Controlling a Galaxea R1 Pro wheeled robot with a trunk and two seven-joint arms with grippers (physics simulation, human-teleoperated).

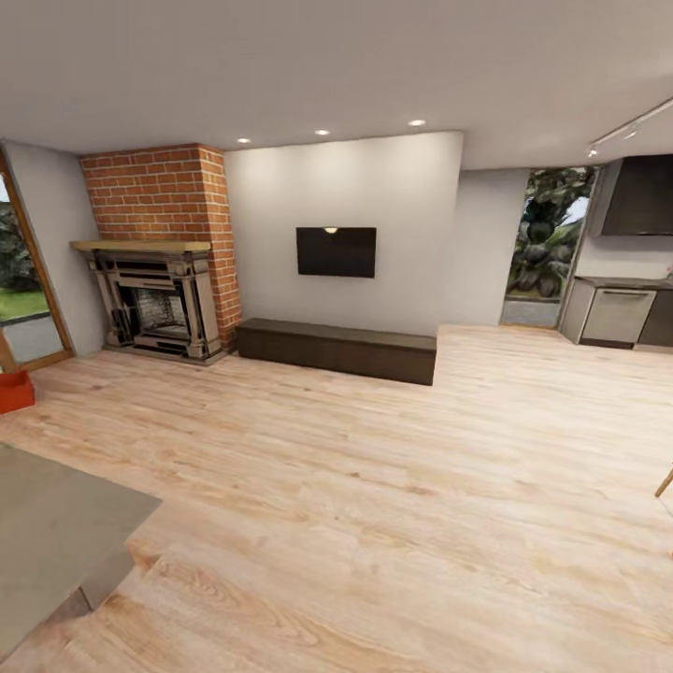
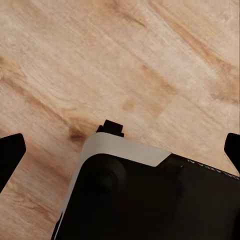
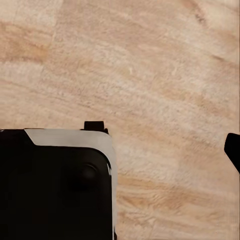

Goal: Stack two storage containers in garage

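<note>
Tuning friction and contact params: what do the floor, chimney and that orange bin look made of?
Floor: light wood planks, matte, visible grain and knots. Chimney: red brick, rough, pale mortar lines. Storage container: probably plastic, uniform orange-red; only a corner shows.

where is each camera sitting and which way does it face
Head view: on the robot's head, facing across the living room's wood-plank floor toward the brick fireplace, with a storage container at the left edge.
Left wrist view: on the left arm, aimed down at planks; the left claw fingertips and the robot's base show.
Right wrist view: likewise; one fingertip shows.
Both wrist views share floor and base.
</note>
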